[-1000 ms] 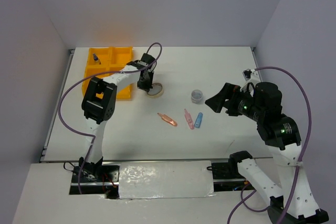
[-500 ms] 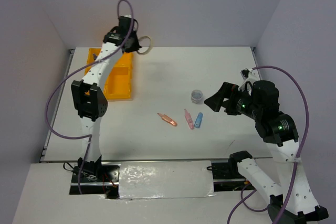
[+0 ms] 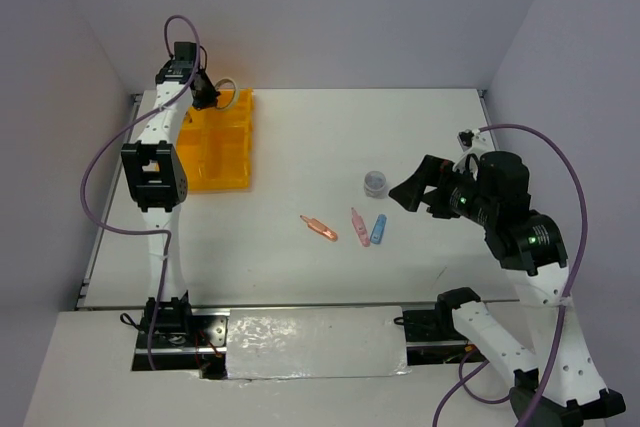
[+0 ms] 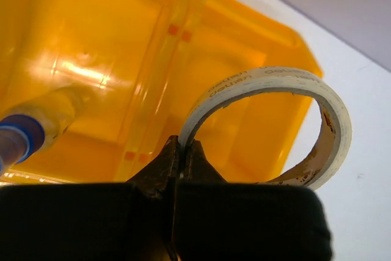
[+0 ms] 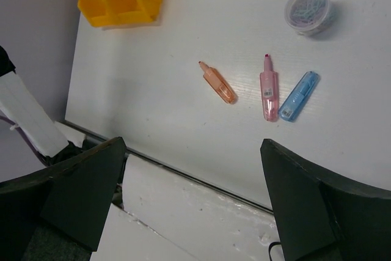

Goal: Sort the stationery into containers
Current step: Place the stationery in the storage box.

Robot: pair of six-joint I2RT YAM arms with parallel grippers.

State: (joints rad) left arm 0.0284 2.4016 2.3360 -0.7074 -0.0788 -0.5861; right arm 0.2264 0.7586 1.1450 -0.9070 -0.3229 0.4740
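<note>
Your left claw (image 4: pixel 179 151) pinches the ring (image 4: pixel 263 77) above the tray (image 3: pixel 225 172). Its far right compartment (image 4: pixel 256 128) lies beneath the ring.

The tan tape ring (image 4: pixel 269 81) is hanging upright over the orange-yellow tray (image 3: pixel 246 142), with a blue-capped bottle (image 4: pixel 18 136) lying in one compartment. The clear jar (image 3: pixel 375 182), orange piece, pink piece (image 3: pixel 319 228) (image 3: pixel 358 226) and blue piece (image 3: pixel 378 229) are resting on the table (image 3: pixel 300 137).
</note>
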